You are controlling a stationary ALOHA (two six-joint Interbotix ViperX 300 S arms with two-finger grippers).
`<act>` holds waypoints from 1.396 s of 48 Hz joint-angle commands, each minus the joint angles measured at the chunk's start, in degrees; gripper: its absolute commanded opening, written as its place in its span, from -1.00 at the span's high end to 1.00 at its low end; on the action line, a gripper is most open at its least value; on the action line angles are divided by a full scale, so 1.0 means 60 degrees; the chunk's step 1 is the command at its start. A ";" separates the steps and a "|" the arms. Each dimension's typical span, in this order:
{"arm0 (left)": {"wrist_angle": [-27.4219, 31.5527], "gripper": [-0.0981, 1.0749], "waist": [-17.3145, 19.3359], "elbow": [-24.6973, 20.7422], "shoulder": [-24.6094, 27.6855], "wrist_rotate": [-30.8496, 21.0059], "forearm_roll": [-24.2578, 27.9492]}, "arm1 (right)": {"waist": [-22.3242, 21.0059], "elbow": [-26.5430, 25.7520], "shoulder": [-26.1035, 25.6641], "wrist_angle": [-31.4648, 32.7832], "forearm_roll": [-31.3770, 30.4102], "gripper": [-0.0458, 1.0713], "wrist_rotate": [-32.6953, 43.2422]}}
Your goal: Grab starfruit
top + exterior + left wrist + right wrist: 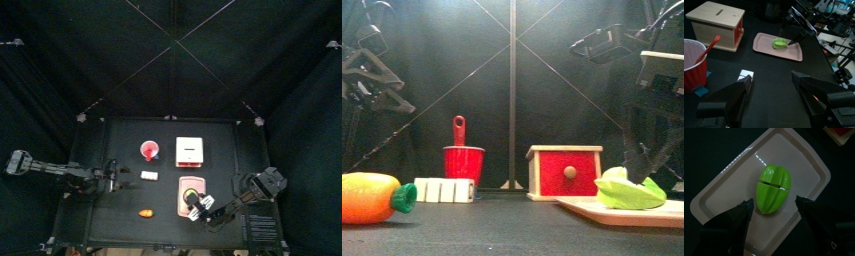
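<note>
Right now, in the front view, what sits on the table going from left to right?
Orange toy fruit with a green end → white blocks → red cup with a red utensil in it → red and wooden box → green starfruit on the pink tray.

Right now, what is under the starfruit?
The green starfruit lies on a pink tray, which sits on the black table. The right gripper hangs open above the fruit. The tray's surface directly beneath the fruit is covered, so nothing there can be seen.
</note>
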 commanded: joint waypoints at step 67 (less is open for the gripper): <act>-0.0073 -0.83 0.0029 -0.0117 0.0015 -0.0015 0.0015 | -0.2197 0.1245 -0.0718 -0.3442 0.0747 -0.83 -0.1875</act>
